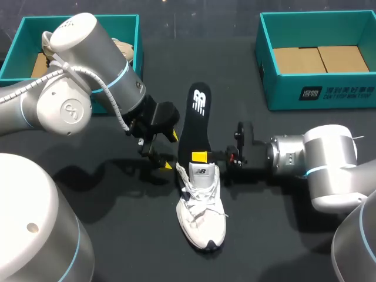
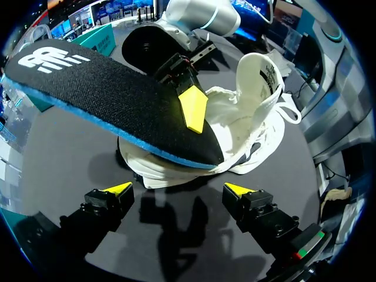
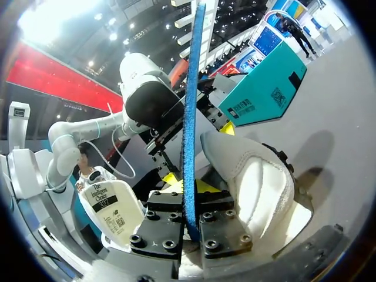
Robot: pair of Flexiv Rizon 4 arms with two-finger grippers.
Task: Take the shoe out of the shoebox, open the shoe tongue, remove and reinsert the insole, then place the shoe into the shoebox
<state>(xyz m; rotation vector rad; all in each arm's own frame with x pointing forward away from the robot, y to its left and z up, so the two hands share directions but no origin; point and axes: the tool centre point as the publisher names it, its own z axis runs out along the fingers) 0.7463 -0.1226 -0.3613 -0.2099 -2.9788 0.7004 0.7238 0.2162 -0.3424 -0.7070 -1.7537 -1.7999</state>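
The shoe (image 1: 201,214) stands upright near the middle of the surface (image 1: 276,241), toe toward the near edge and heel toward the far edge; it is white, laced, and outside both boxes. The black insole (image 1: 198,117) with its blue rim stretches from the shoe's opening toward the far edge; its near end sits at the collar, though we cannot tell how far it goes inside. In our left wrist view the insole (image 2: 100,88) is tilted up over the shoe (image 2: 258,88), clear of the surface.

Our right end effector (image 1: 201,157) comes in from the right edge and is clamped on the insole just above the collar. The right wrist view shows the insole (image 3: 191,117) edge-on, gripped from both sides by that end effector (image 3: 191,220), with the tongue (image 3: 111,205) on one side and the rest of the shoe (image 3: 258,182) on the other.

Our left end effector (image 1: 170,151) hangs just beside the heel on the left side, fingers apart and holding nothing. In its own view (image 2: 177,189) the shoe lies just ahead of the spread yellow tips, apart from them.

A teal shoebox (image 1: 317,94) sits at the far right corner; another teal shoebox (image 1: 88,17) sits at the far left corner, partly behind our left arm.
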